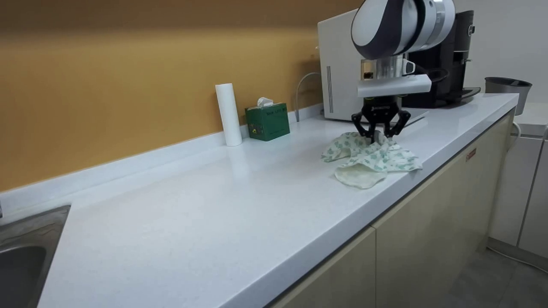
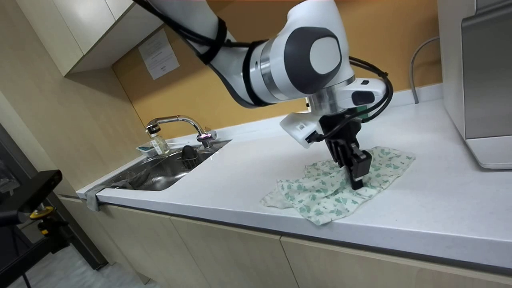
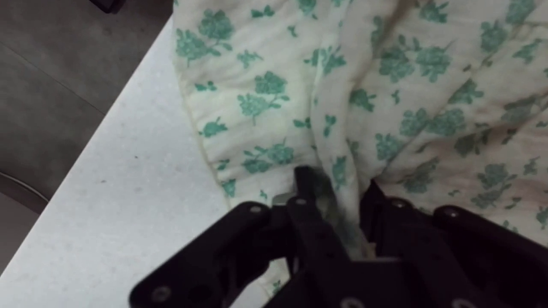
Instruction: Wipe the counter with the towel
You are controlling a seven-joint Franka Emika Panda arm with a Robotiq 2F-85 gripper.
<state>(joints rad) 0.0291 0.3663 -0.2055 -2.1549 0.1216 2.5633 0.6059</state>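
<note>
One green-floral towel (image 2: 320, 196) lies rumpled on your white bench (image 1: 192, 222), near its front edge; your tool (image 3: 338, 183), pointing down, is letting go of a raised fold of it.

One towel (image 2: 320, 196), one gripper (image 1: 380, 136), one sink (image 1: 40, 224)

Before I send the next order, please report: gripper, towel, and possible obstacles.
Gripper opening, letting go of a fold of the towel. Towel rumpled on the counter, near its front edge. Possible obstacles toward the wall: white appliance, green tissue box, white roll.
</note>
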